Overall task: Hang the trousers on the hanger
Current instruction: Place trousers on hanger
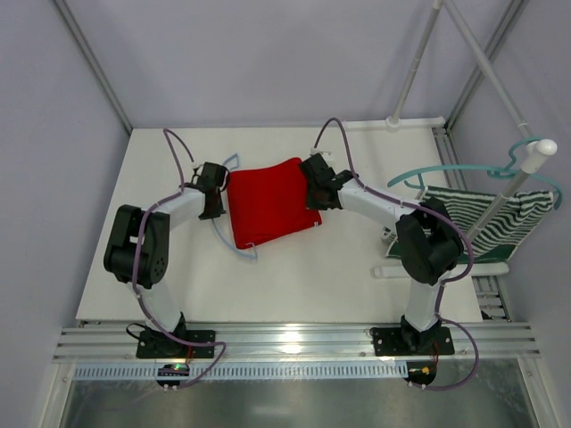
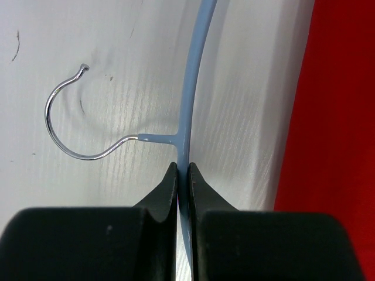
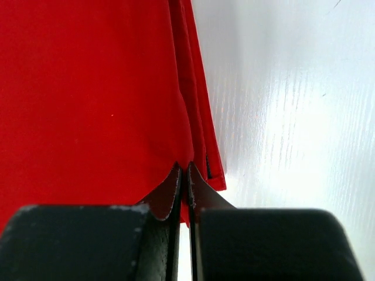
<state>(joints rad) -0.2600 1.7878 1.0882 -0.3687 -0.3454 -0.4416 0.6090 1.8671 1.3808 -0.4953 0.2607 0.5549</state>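
White counter (image 1: 339,267) holds the folded trousers (image 1: 272,203), hanger (image 2: 186,105) at their left — left hand (image 2: 182,167) clamped on its bar, right hand (image 3: 183,167) pinching their right edge — best move both together, cloth taut.

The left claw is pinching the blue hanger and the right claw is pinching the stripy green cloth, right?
Not quite. The left gripper does pinch the pale blue hanger, but the right gripper is shut on the edge of the red trousers, not the stripy green cloth, which hangs apart. The right wrist view shows it.
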